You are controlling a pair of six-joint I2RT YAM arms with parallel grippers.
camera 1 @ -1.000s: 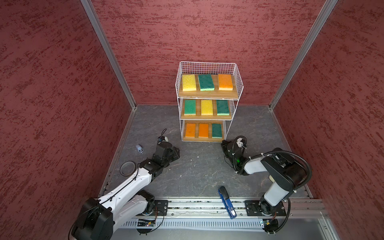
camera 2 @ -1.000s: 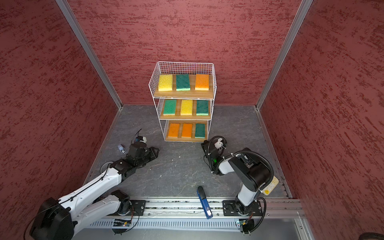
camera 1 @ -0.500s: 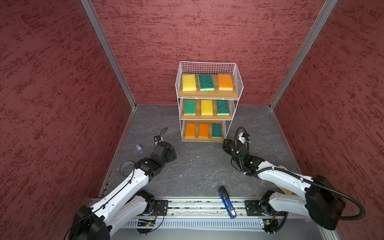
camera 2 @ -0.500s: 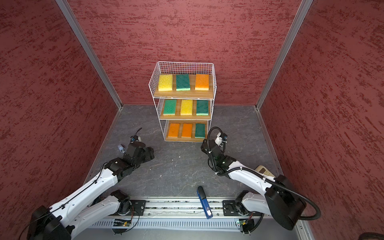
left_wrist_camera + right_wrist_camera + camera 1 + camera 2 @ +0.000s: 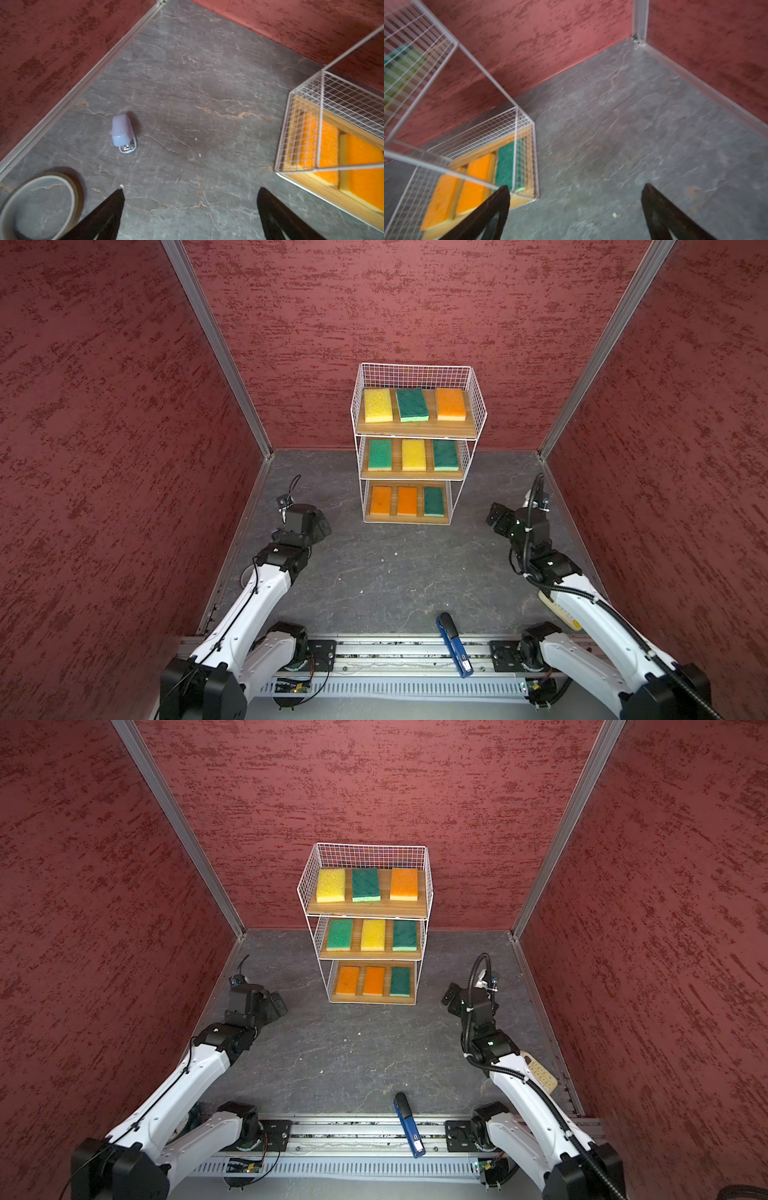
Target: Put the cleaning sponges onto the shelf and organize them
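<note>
So here's where we're at: the shelf (image 5: 415, 375) stands against the back wall and it looks full to us. The left gripper (image 5: 191, 190) hangs low over the floor off the shelf's left front corner and the right gripper (image 5: 576, 186) does the same off the right front corner. Both are clear of the wire, with their jaws spread wide and nothing but bare floor between them. All nine cleaning sponges lie flat on the boards, three in a row per tier. On the top tier we've got a yellow sponge (image 5: 377, 405), a green sponge (image 5: 411, 404) and an orange sponge (image 5: 451, 403). The middle tier goes green (image 5: 380, 454), yellow (image 5: 413, 454), green (image 5: 445, 454). The bottom tier goes orange (image 5: 380, 500), orange (image 5: 407, 501), green (image 5: 434, 501). We can't spot a single sponge on the floor around the shelf, so our read is the placing is done and this is the wrap-up. What's left is probably parking both arms away from the shelf without clipping its wire sides. There's other stuff lying around: a blue stapler (image 5: 454, 649) well in front of the shelf on the rail, plus a tape roll (image 5: 78, 199) and a pale mini stapler (image 5: 122, 134) off to the shelf's left. None of it is ours to touch.
</note>
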